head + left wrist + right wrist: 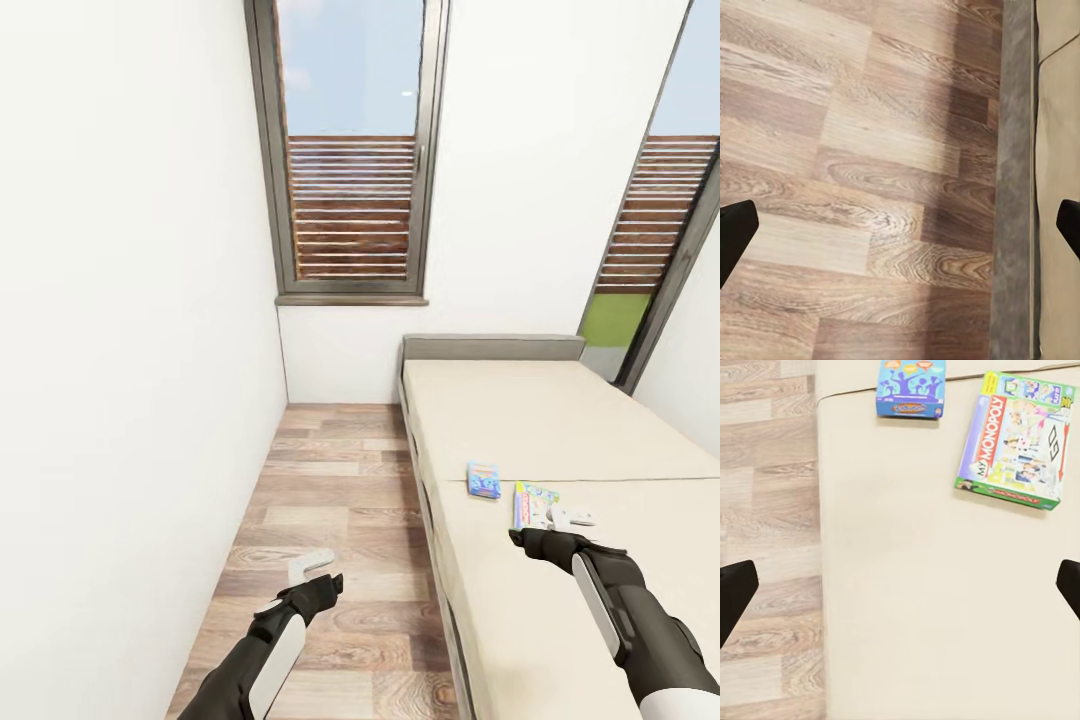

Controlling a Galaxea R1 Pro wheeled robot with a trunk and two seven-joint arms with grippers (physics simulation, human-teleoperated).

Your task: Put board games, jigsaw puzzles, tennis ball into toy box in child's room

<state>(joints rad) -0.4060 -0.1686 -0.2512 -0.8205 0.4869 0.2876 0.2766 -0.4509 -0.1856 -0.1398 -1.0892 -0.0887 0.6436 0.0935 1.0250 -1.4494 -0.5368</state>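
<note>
Beige bed (560,420) carries two board games: one blue box (484,479), one green box (533,503). Right gripper (572,520) hovers released above; left gripper (312,566) released over wood floor (330,480).

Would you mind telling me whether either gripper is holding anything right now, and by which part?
Nothing is held. The right gripper hangs open above the bed, short of the green-white-red box, and the left gripper is open over the floor.
</note>
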